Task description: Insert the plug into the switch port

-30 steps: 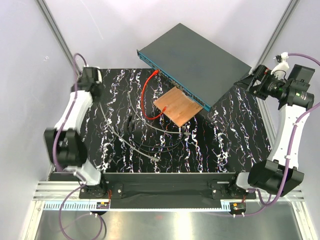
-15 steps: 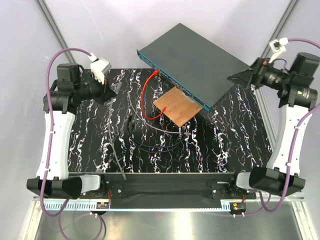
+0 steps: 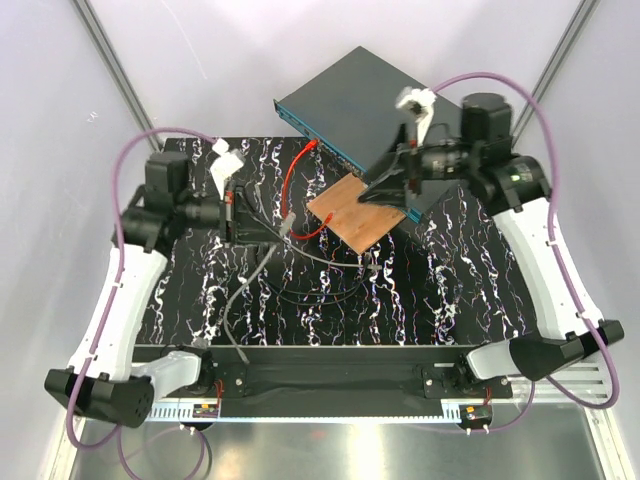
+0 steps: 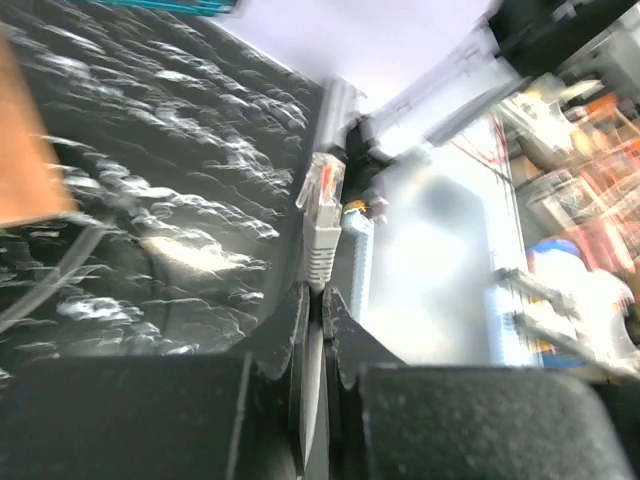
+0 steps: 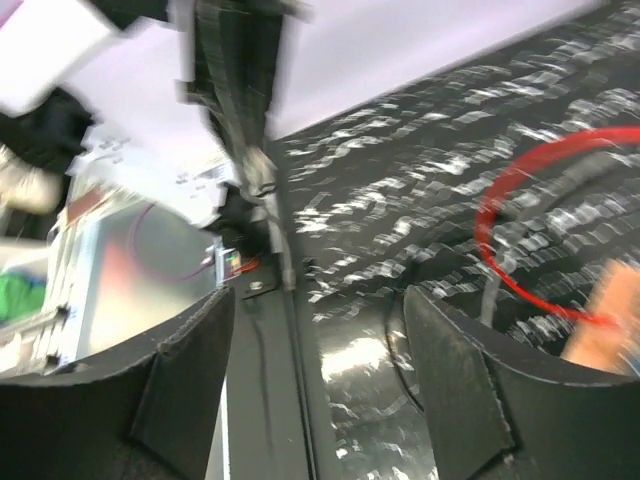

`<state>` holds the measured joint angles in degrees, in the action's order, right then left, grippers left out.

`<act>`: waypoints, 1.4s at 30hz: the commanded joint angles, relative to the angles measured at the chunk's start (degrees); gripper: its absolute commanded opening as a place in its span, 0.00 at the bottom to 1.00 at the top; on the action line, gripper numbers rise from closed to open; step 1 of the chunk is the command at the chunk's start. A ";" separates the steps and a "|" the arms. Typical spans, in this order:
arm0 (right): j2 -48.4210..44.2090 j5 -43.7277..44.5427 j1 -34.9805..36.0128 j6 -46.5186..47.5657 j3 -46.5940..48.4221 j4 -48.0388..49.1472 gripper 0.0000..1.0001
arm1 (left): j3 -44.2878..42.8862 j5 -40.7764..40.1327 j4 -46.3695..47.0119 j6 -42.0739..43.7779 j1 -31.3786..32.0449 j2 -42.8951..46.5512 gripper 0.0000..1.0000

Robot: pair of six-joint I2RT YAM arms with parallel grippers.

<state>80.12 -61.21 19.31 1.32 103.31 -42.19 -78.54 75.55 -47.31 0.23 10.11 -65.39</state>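
My left gripper [image 4: 315, 300] is clamped narrow on a grey cable [image 3: 235, 310]. The plug [image 4: 322, 215] sticks out past the fingertips, its clear tip free in the air. From above, the plug hangs over the mat [image 3: 470, 270] close to the red cable [image 3: 291, 190] and apart from the switch [image 3: 360, 95]. The switch lies angled at the far edge of the mat, its teal socket face turned toward the near left. My right gripper [image 5: 315, 300] stands wide with nothing between its fingers, hovering over the copper plate [image 3: 340, 225] where it meets the switch face. Both wrist views are blurred.
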 commanded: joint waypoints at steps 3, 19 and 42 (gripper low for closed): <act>2.23 3.46 12.56 2.19 4.98 1.50 0.72 | 11.03 6.19 39.90 -34.64 4.65 5.80 0.00; 5.05 4.08 22.09 0.61 3.04 4.14 0.66 | 11.13 5.93 38.70 -33.36 9.14 4.13 0.00; 6.63 7.24 22.96 1.49 2.60 3.17 0.00 | 10.61 2.86 38.26 -33.46 10.63 2.72 0.02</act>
<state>87.02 -55.35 41.52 1.39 105.73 -39.20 -66.94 78.96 -10.92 -33.04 20.47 -63.13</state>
